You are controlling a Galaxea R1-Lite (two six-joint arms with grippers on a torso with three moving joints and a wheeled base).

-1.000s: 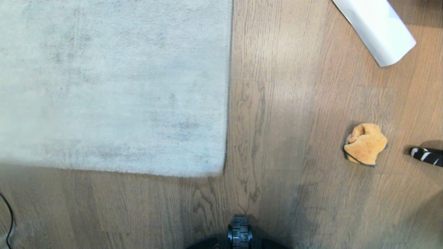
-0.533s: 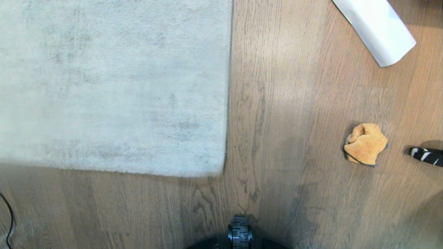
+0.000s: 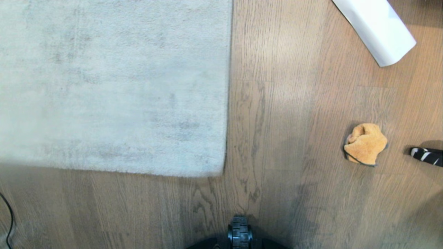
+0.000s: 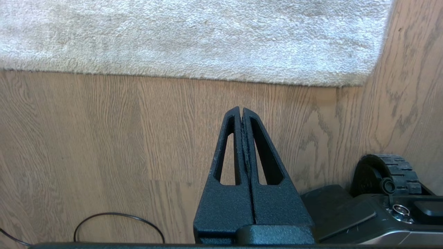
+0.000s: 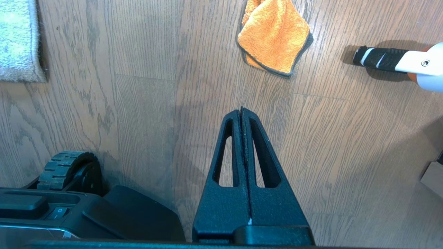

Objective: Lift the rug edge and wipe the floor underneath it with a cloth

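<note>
The left claw [image 4: 241,112] hangs over bare floor [image 3: 283,138], the rug [image 3: 110,83] lying flat ahead of it, its near edge running across in front of the tip. The rug's corner sits ahead and to that claw's right. A thin cable [image 4: 117,221] loops on the floor behind and to its left; the base wheel [image 3: 239,233] stands to its right. The right claw [image 5: 241,112] also hangs over bare floor. The cloth [image 3: 365,143] lies on the floor ahead of it, slightly right, well apart from the rug. A striped handle [image 3: 426,155] lies further right of the cloth. A paper roll [image 3: 377,29] lies beyond the cloth.
</note>
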